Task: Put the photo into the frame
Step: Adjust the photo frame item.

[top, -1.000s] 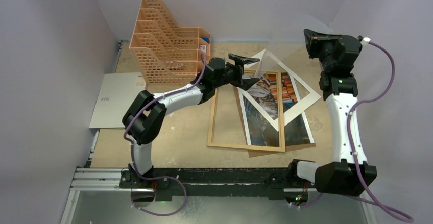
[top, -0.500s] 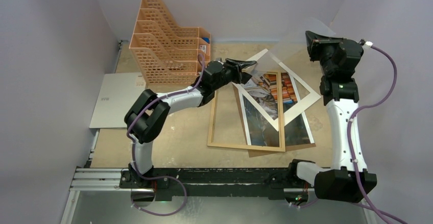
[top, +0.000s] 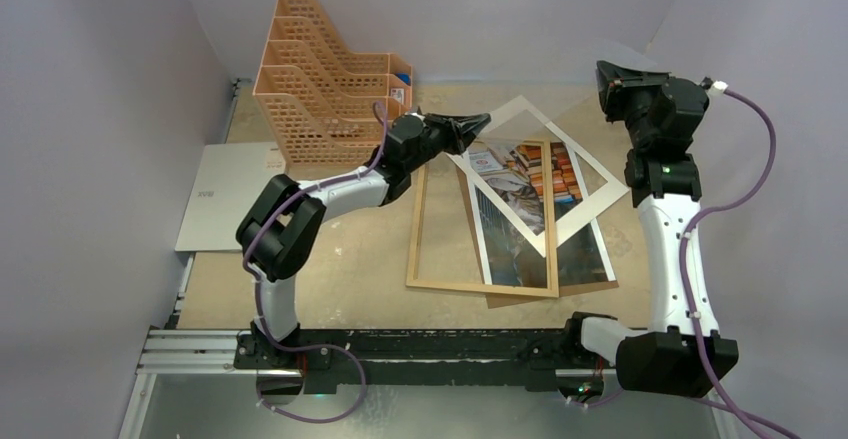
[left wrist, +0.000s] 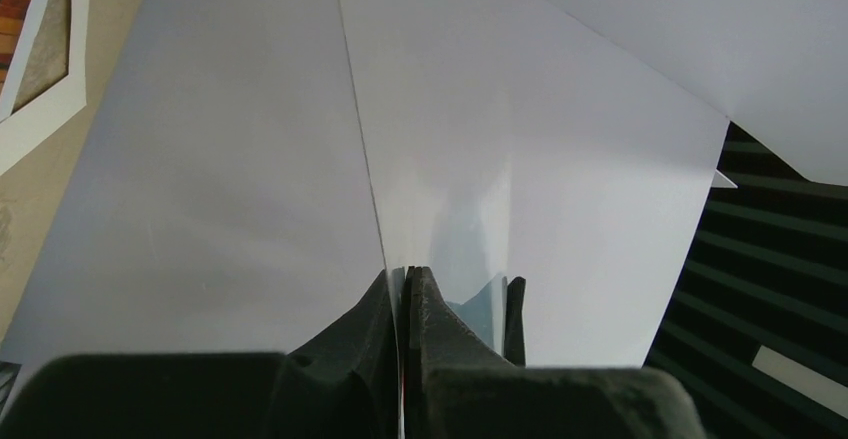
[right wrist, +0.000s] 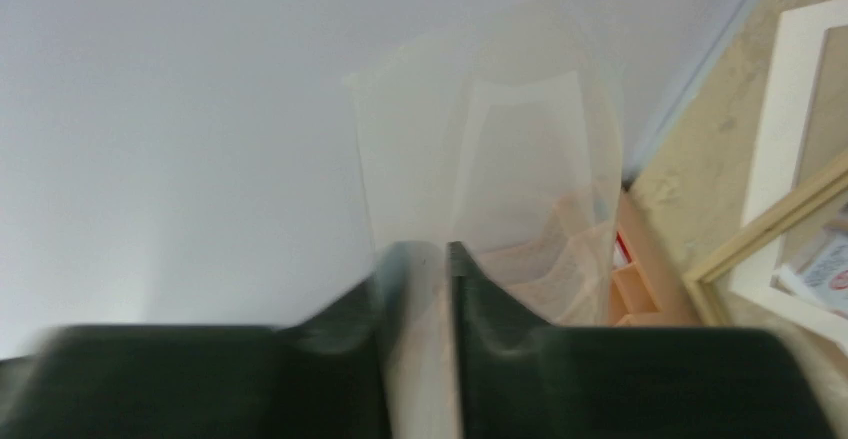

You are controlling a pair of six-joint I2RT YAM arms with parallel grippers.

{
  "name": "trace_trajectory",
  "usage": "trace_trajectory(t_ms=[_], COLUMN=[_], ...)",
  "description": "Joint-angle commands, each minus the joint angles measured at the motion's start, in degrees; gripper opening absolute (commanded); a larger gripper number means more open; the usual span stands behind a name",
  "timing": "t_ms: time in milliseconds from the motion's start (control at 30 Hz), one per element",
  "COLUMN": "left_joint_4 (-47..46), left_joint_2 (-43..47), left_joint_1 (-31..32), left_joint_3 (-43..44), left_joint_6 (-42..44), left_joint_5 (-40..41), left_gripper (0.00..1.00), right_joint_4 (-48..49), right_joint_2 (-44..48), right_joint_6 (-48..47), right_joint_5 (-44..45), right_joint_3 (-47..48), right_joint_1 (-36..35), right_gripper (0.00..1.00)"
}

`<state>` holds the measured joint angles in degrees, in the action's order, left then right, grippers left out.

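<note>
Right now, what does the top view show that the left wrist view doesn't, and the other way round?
Only the top view shows the frame, the orange organizer and the right hand. Only the left wrist view shows, close up, the left hand shut on the edge of a thin sheet, with a dark ribbed surface beyond it. Both show the left hand, the white mat and part of the photo.
</note>
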<state>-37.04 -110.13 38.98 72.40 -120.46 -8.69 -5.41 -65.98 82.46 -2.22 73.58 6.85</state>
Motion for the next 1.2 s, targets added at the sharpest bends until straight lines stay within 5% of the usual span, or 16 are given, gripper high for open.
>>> trace_trajectory(t_ms=[0,100,267,533,733,933,1167], left_joint_4=[-1.12,2.1,7.77,17.52,27.47,39.06,60.48], left_joint_2=[3.46,3.51,2.53,0.26,0.85,4.23,4.76], left_joint_1=[-1.38,-2.78,-4.06,-8.44,-13.23,-15.6,-15.6], left_joint_3=[2.03,5.52,13.23,27.68,32.96,35.77,46.53], left_joint_6=[-20.17,-15.3,-4.81,18.79,42.12,66.54,94.73], left_joint_5=[0.15,-0.57,-1.14,-4.43,-15.49,-23.31,-36.12], left_gripper=[0.0,0.0,0.0,0.0,0.0,0.0,0.0], right_joint_4=[4.66,3.51,-2.6,-3.38,4.66,8.72,22.53], right_joint_2=[1.54,1.47,1.55,5.36,2.62,-6.18,-14.23], right_joint_6=[-0.11,-0.59,-7.76,-18.39,-35.66,-48.44,-43.03], right_joint_5=[1.31,1.6,6.3,16.62,14.05,-5.81,-32.29], right_joint_3=[-0.87,-0.21,2.74,0.25,2.8,9.8,7.76], right_joint_1=[-0.22,-0.13,-0.09,-0.09,0.33,0.44,-0.77], right_gripper=[0.37,0.65,0.86,0.95,0.99,0.99,0.97])
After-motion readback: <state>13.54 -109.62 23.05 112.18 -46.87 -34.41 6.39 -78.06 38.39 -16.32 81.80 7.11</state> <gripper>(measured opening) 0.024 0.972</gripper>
